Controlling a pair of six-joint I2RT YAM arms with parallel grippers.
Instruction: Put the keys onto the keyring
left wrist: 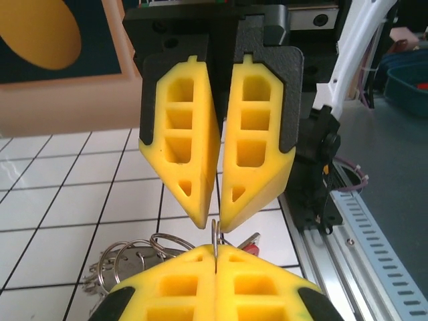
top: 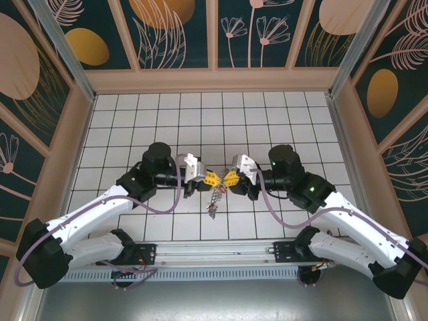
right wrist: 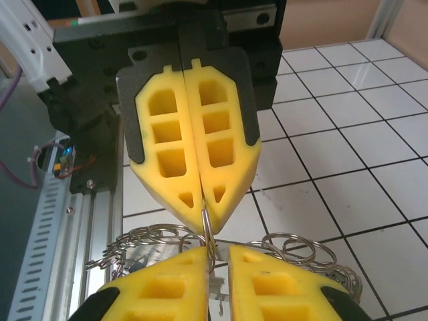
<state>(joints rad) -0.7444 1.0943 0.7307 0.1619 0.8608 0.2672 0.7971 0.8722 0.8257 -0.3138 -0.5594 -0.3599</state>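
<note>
The 2 tools are seen tip to tip over the white tiled table (top: pixel 267 120), about midway between its left and right edges and somewhat nearer its near edge than its far edge.

The yellow ribbed fingers of the left tool (top: pixel 215 179) are pressed together. The grey metallic keyring fringed with small silvery wire loops (right wrist: pixel 160 235) is pinched between their tips by 1 of its thin loops. This grip is shown in both wrist views, where the wire is seen running straight into the closed seam of the fingers.

The yellow fingers of the right tool (top: pixel 229 180) are spread a little, and a narrow gap is seen between them in the right wrist view. The pinched loop is seen at the mouth of that gap, close against 1 finger. Whether it is touched there cannot be told.

The rest of the keyring is seen bunched below and around the meeting tips, its loops fanned out to both sides. In the top view it is seen trailing from the tips toward the near edge. Whether it rests on the table cannot be told.

A tiny metal key with a red plastic head (left wrist: pixel 249 242) is seen among the loops, just beside the tips of the left tool.
</note>
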